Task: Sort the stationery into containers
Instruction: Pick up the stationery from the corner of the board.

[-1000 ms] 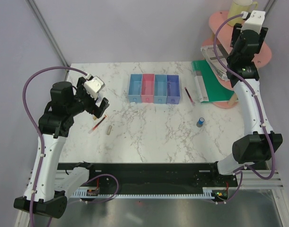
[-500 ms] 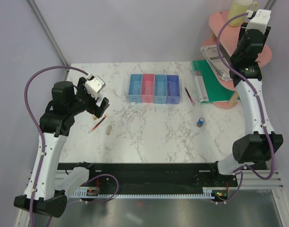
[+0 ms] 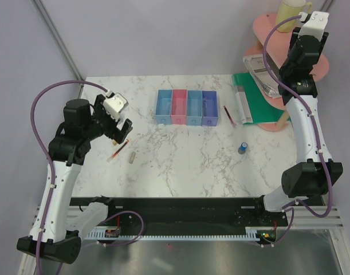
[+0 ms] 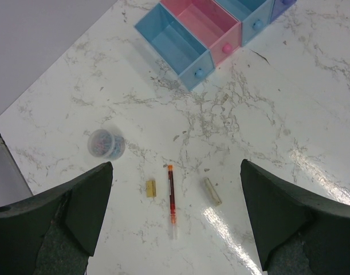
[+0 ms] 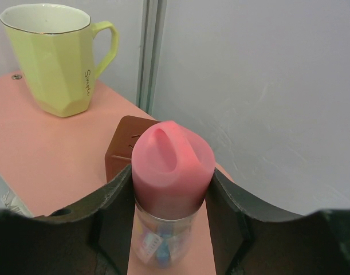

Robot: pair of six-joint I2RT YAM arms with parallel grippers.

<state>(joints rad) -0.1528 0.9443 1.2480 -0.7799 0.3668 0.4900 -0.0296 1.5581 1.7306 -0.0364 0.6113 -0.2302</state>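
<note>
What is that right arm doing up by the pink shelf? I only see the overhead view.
Observer: Its wrist camera shows the right gripper closed on a pink-capped tube.
Operator: Anything else up there?
Observer: The yellow mug has lettering on its side.
Operator: And under the left arm?
Observer: Below the open left gripper, a small round clear pot sits near the thin red pen; the arm hides it from you.

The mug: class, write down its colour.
Pale yellow-green; the mug shows best in the right wrist view.
</note>
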